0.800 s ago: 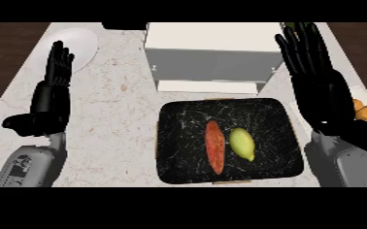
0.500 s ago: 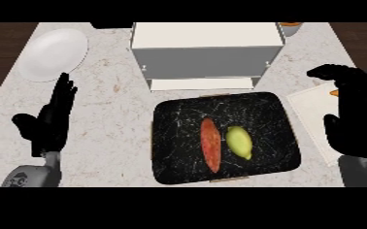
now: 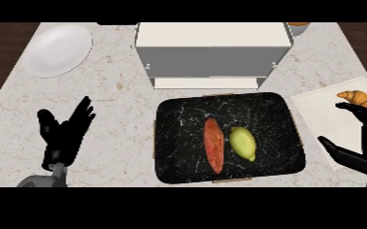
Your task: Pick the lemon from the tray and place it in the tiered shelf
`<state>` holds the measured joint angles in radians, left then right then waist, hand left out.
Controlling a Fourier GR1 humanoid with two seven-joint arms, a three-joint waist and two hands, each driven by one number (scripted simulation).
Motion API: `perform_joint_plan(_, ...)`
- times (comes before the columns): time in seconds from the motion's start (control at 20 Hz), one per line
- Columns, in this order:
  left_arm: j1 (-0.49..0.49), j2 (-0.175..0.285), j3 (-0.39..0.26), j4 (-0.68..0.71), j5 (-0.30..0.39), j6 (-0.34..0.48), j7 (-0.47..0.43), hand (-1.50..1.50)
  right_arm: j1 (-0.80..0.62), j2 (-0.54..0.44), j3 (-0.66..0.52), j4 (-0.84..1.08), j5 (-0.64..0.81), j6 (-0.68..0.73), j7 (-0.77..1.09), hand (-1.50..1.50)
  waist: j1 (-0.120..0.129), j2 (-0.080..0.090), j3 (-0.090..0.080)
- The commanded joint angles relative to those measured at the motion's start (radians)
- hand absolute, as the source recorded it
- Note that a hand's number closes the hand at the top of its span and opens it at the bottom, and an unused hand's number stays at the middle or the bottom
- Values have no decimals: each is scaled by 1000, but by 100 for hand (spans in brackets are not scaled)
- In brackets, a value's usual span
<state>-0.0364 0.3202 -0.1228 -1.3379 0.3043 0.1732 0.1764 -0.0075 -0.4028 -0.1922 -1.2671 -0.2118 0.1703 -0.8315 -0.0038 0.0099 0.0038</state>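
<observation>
Yellow lemon (image 3: 243,143) lies left of the open, empty right hand (image 3: 348,156), just beside a red veggie (image 3: 213,145) that it could grab by mistake.

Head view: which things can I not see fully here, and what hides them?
right hand: mostly cut off by the right edge.
tiered shelf: its levels hidden under its own top.
orange object: cut off at the view's top; unidentifiable.
croissant: partly past the right edge.
</observation>
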Motion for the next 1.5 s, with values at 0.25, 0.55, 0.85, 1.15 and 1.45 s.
perform_joint_plan(0.25,-21,20,30,32,12,-47,57,0,156,-110,73,-2,153,136,-257,-150,-4,-11,-4)
perform_joint_plan(0.55,31,54,57,-44,42,-85,99,0,303,-156,127,-282,256,23,-53,-150,-3,-13,-5)
perform_joint_plan(0.85,33,-29,3,-37,-34,-19,70,0,421,-74,163,-657,304,-107,317,-150,-6,-13,-5)
perform_joint_plan(1.15,49,1,41,-45,-15,-73,64,0,439,38,290,-795,526,-245,576,-150,5,-12,-5)
perform_joint_plan(1.45,-42,-14,78,0,-7,-86,107,0,343,76,410,-829,693,-201,823,-150,2,-10,-5)
